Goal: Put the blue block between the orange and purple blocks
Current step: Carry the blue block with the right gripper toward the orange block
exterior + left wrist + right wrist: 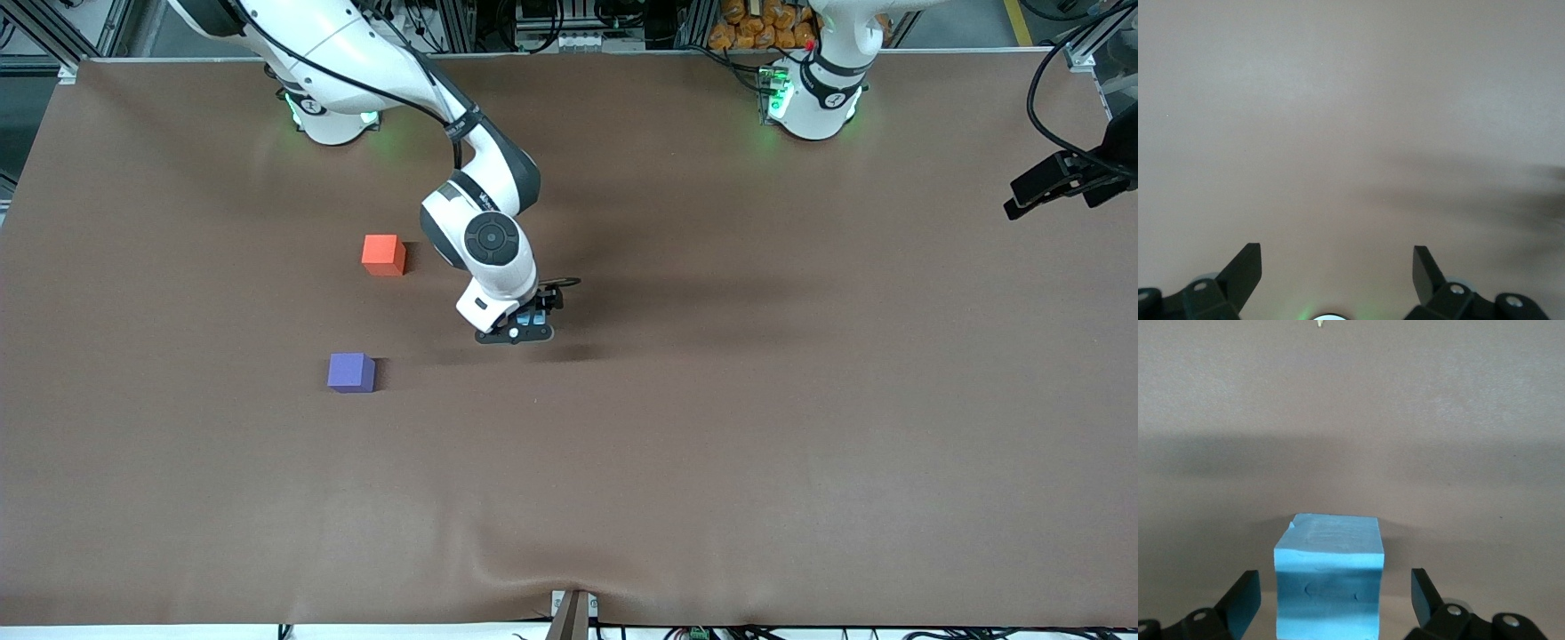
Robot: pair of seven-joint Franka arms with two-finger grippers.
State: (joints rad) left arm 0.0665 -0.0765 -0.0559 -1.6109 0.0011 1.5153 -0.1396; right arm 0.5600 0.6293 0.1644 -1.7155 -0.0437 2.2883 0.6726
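I see right gripper [531,322] near table [711,444] centre, fingers spread around blue block [1329,583], not clamping. Left gripper [1337,270] open, waiting.

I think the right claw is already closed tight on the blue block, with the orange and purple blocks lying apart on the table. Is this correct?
Not quite. In the right wrist view the right claw is open: the blue block sits between its fingers with gaps on both sides. The orange block and purple block do lie apart.

White arms [480,231], black cables, green-lit bases [805,102].
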